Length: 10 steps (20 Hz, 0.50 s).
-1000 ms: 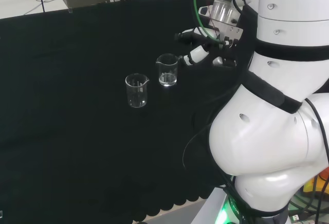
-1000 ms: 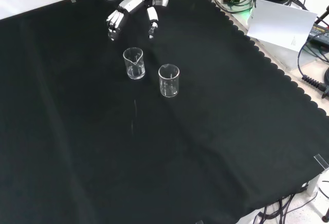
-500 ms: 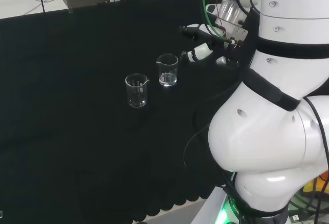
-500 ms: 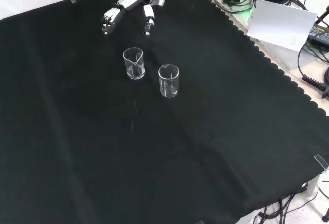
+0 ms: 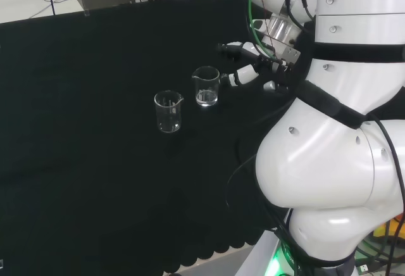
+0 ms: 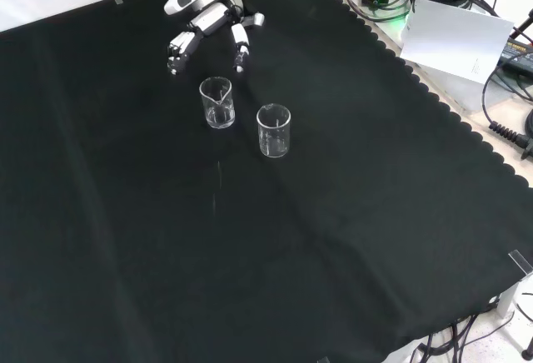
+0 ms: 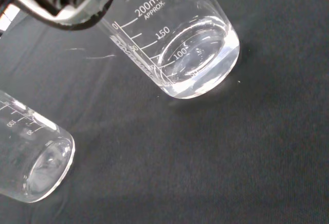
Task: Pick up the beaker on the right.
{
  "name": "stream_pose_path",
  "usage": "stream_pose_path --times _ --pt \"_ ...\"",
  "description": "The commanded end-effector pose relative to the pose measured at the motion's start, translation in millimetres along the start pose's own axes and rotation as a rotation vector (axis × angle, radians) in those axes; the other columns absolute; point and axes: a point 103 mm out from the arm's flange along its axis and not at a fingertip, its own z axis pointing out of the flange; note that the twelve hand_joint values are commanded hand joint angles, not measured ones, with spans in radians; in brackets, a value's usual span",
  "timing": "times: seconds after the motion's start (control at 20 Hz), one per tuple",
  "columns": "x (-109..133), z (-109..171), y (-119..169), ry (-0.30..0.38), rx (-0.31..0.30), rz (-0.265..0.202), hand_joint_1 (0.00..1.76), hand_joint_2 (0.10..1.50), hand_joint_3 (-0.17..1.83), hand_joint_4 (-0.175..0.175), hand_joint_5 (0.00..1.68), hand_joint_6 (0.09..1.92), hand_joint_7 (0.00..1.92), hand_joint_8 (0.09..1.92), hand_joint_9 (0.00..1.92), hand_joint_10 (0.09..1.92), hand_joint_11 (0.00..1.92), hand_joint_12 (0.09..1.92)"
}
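Two clear glass beakers stand on the black cloth. In the head view the right beaker [image 5: 205,86] has a spout, and the other beaker [image 5: 168,111] stands to its left and nearer. The hand [image 5: 245,71] hovers just right of the right beaker, fingers spread and relaxed, holding nothing. In the front view the hand [image 6: 205,23] comes in from the top, fingertips a little short of the spouted beaker [image 6: 217,102]; the second beaker [image 6: 274,130] stands lower right. The wrist view has the graduated beaker [image 7: 191,44] close up, the other beaker [image 7: 32,163] beside it and a blurred part of the hand [image 7: 61,0].
The arm's big white links [image 5: 335,130] stand at the right of the head view. In the front view the cloth's scalloped edge [image 6: 416,88] runs along the right, with a white card [image 6: 454,38] and cables beyond it.
The hand drew back slightly from the spouted beaker, then came down toward it again, fingers still spread. Both beakers stayed in place.
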Motion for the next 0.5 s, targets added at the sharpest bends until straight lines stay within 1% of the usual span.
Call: stream_pose_path --times 0.05,0.3,0.4,0.5 --pt "-3 6 5 0.014 -0.001 -0.016 0.82 0.52 0.54 -0.013 0.39 0.09 0.11 0.59 0.25 0.64 0.0 1.28" --pt "-4 17 11 0.046 0.007 -0.047 0.84 0.52 0.53 -0.015 0.43 0.09 0.15 0.6 0.28 0.63 0.0 1.31" --pt "-4 21 13 0.059 0.024 -0.053 0.85 0.52 0.54 -0.017 0.45 0.09 0.18 0.6 0.31 0.63 0.0 1.32" --pt "-5 25 15 0.068 0.021 -0.061 0.87 0.52 0.54 -0.018 0.47 0.09 0.2 0.61 0.33 0.62 0.0 1.34"
